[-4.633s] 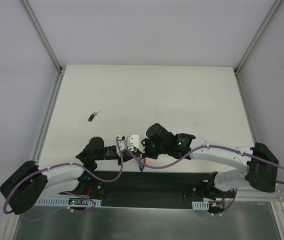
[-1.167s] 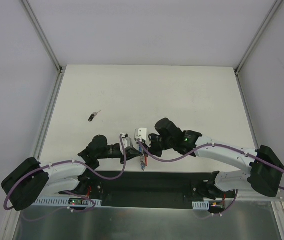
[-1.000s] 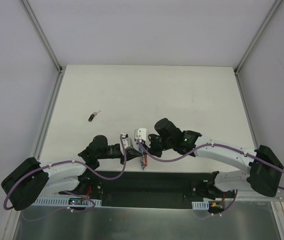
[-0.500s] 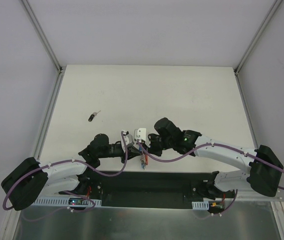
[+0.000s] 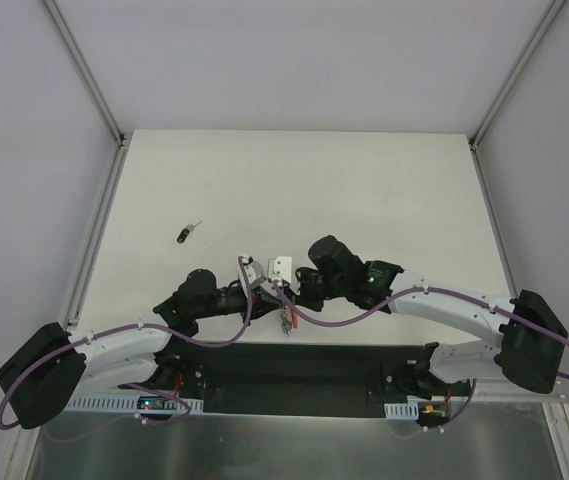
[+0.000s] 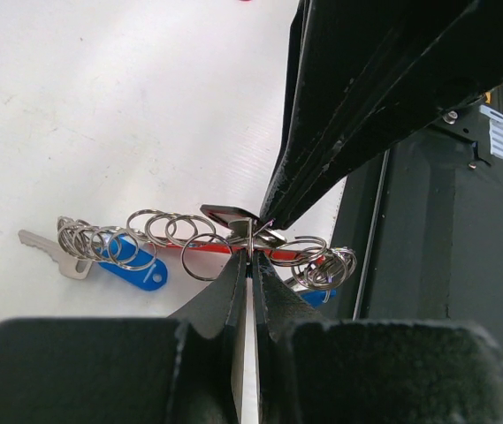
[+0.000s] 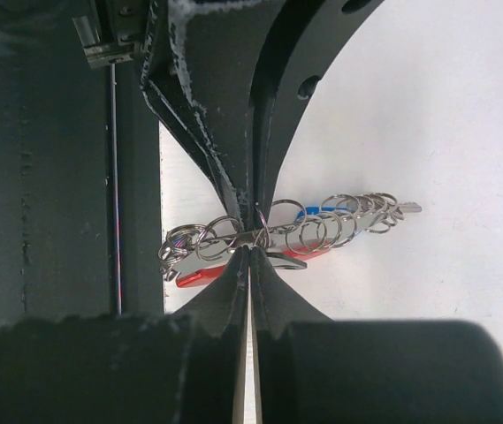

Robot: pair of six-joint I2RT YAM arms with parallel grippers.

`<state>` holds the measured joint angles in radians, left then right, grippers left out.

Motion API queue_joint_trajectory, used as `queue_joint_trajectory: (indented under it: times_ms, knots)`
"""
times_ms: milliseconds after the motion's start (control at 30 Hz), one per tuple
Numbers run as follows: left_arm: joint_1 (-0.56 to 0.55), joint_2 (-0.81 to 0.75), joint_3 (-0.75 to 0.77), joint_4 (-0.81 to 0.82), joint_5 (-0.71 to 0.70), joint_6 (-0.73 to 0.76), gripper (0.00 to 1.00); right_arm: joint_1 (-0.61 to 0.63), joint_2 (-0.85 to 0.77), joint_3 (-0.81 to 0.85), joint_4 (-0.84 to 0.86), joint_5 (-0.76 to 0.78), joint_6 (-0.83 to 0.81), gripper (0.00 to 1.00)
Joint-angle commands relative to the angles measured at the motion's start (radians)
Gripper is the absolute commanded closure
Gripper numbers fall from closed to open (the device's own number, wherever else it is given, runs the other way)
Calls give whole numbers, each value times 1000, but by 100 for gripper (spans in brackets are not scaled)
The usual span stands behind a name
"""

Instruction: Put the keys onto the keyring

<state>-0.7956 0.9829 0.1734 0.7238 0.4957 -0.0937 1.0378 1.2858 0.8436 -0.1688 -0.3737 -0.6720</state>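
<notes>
The keyring (image 6: pixel 233 243) is a grey metal loop with a red band, several small split rings and blue tags (image 6: pixel 136 265). Seen from above, it hangs between my two grippers (image 5: pixel 285 316) near the table's near edge. My left gripper (image 6: pixel 251 265) is shut on its thin metal wire from one side. My right gripper (image 7: pixel 249 249) is shut on the keyring (image 7: pixel 278 234) from the opposite side, fingertip to fingertip with the left. One key (image 5: pixel 188 232) with a black head lies loose on the table, far left of both grippers (image 5: pixel 269 290) (image 5: pixel 292 288).
A plain silver key (image 6: pixel 43 250) hangs at the far end of the keyring by a blue tag. The black base plate (image 5: pixel 294 365) runs along the near table edge just in front of the keyring. Metal frame rails (image 5: pixel 94 250) border the table.
Both grippers with the keyring have shifted slightly right and away since the earliest frame. In the last second only the left wrist has turned a little. The loose key has not moved.
</notes>
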Motion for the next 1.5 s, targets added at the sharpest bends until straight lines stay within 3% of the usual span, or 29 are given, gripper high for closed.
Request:
queue_joint_trajectory:
  times_ms: [0, 467, 800, 1000, 1133, 1200, 1300, 1467]
  knots:
    - [-2, -41, 38, 22, -71, -49, 100, 21, -16, 48, -1, -33, -15, 98]
    - [-2, -104, 12, 71, -111, -113, 100, 39, 27, 57, -41, 31, -41, 98]
    - [-1, -184, -95, 223, -166, -123, 100, -4, 15, 28, -9, 6, -11, 99]
    - [-2, -153, -137, 356, -204, -144, 100, -4, 21, 45, -9, -37, -8, 99]
    - [-2, -127, -144, 382, -213, -153, 83, -4, -2, 55, -23, -7, -23, 99]
    - [-2, -131, -149, 368, -218, -150, 65, -4, -9, 72, -40, 2, -35, 99]
    - [-1, -174, -146, 297, -232, -130, 49, -4, -23, 100, -69, 25, -61, 99]
    - [1, -276, -81, 65, -244, -51, 41, -4, -29, 129, -110, 62, -103, 99]
